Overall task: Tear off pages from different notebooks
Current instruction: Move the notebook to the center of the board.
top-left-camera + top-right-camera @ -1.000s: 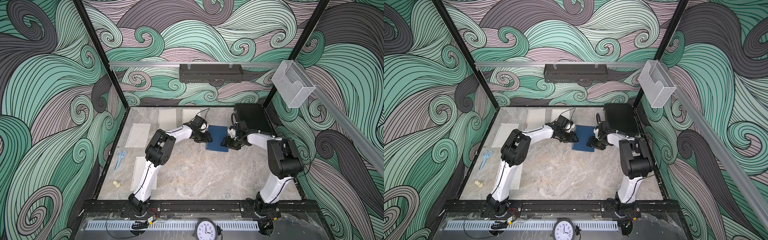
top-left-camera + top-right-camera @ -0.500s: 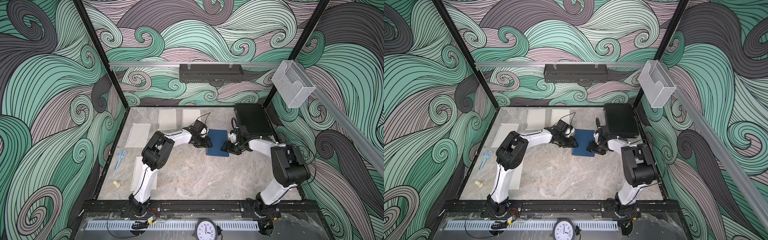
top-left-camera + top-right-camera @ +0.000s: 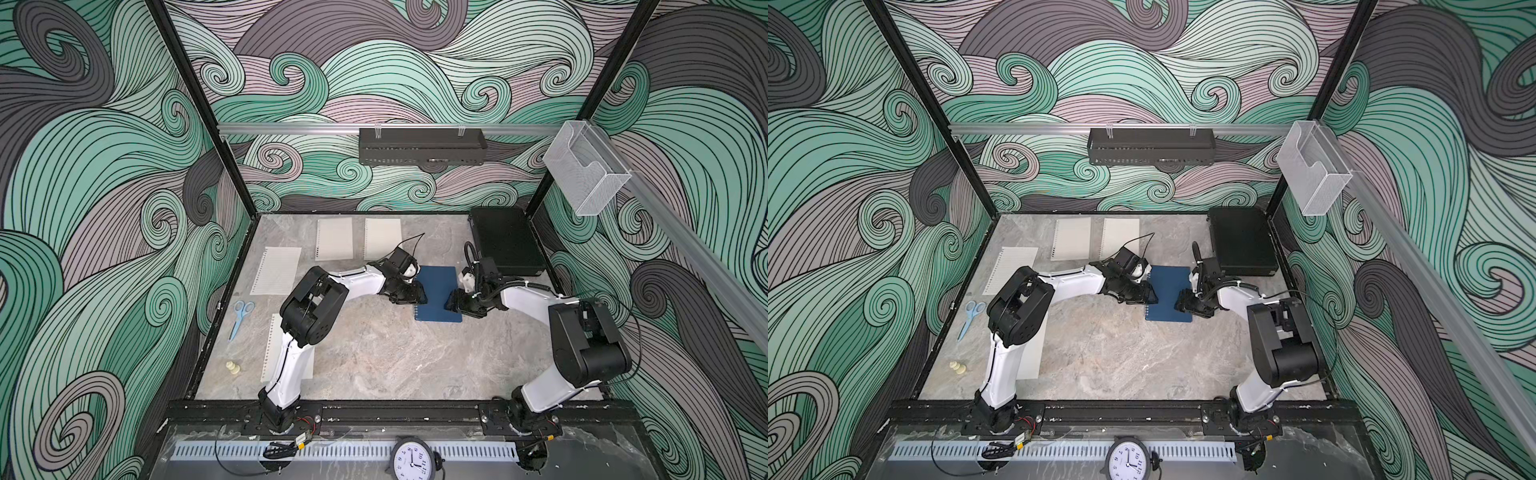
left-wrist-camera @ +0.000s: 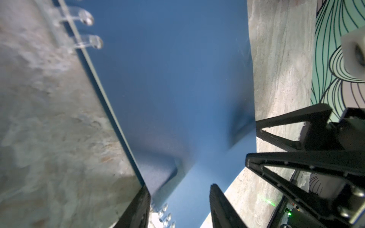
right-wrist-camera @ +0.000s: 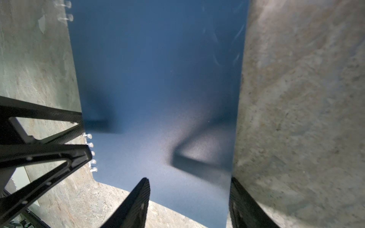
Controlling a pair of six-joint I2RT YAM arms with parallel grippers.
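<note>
Notebook (image 3: 438, 282) — between left claw (image 3: 419, 292), right claw (image 3: 450, 303)

Near page (image 3: 269, 357) (partly) behind left arm (image 3: 293, 365)

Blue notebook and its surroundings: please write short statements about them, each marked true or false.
1. The blue notebook lies closed on the table. True.
2. The scissors lie on the notebook. False: the scissors lie apart, near the table's edge on the left arm's side.
3. The left gripper and the right gripper are at opposite edges of the notebook. True.
4. The black case lies beside the scissors. False: the black case is in the far corner on the right arm's side.
5. Two cream pages lie near the far wall. True.
</note>
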